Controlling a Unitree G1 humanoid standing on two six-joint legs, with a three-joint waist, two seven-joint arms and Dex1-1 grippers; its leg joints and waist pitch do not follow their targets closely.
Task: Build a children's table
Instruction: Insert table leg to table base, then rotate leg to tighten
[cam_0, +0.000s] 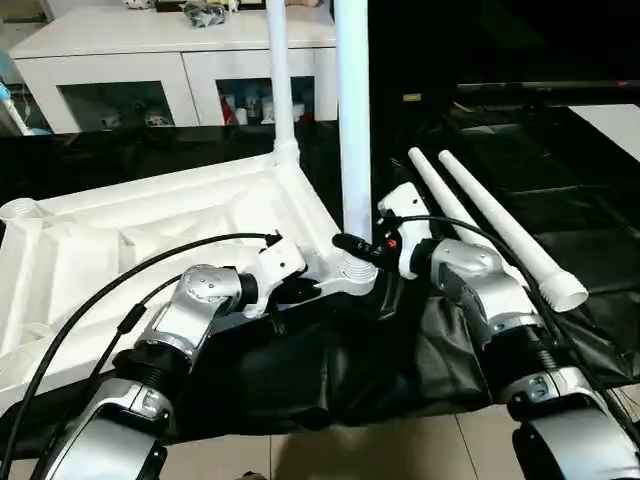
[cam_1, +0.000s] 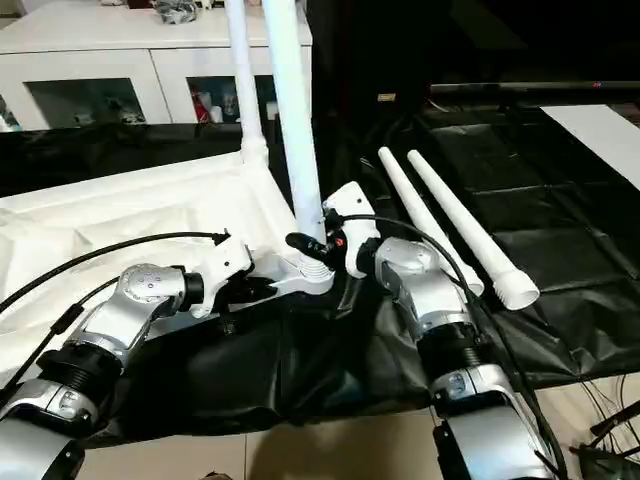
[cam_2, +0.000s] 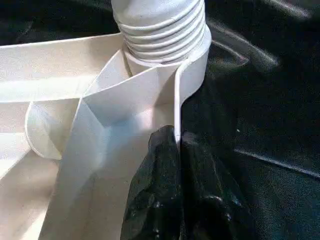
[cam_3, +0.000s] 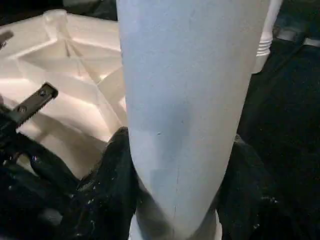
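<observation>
The children's table top (cam_0: 150, 230), white with a raised rim, lies upside down on the black-covered table (cam_0: 560, 200) at its near edge. The left pincer (cam_2: 177, 190) is clenched on its rim, and the right pincer (cam_3: 175, 195) grasps the upright leg (cam_0: 352, 120) in the near corner socket (cam_2: 165, 75).

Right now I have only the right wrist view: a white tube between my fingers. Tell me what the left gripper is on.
Observer: The left gripper is shut on the tabletop's rim, right beside the corner socket.
Operator: Report how far my leg is in.
Observer: The upright leg stands in that socket, with several thread rings showing above it.
Operator: Count the spare legs.
Observer: Two loose legs lie side by side on the black cover, on your right.
</observation>
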